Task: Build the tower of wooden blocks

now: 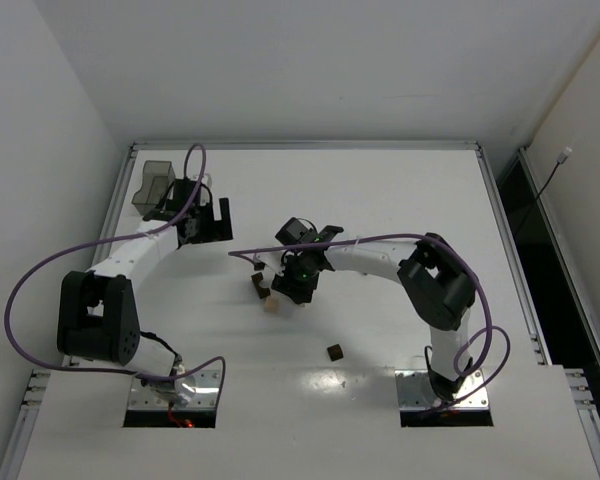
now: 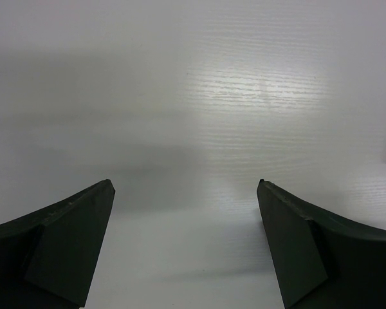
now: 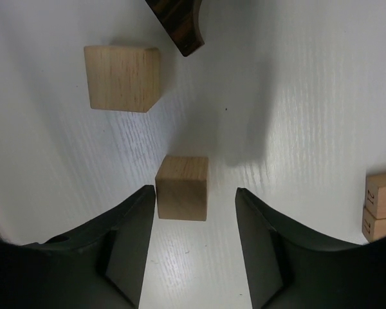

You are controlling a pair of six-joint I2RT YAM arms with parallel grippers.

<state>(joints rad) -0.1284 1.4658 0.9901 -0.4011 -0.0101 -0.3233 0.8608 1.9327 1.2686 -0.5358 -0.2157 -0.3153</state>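
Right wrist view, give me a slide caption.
Open right pincer flanks a small tan cube; a bigger tan block lies beyond.

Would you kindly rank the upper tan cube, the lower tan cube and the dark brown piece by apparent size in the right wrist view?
1. upper tan cube: looks largest.
2. lower tan cube: looks smaller, though it is nearer the camera.
3. dark brown piece: shows least, but the picture's top edge cuts it off, so its rank is unsure.

Cube (image 3: 182,187) — matt wood, table (image 3: 309,96) — glossy
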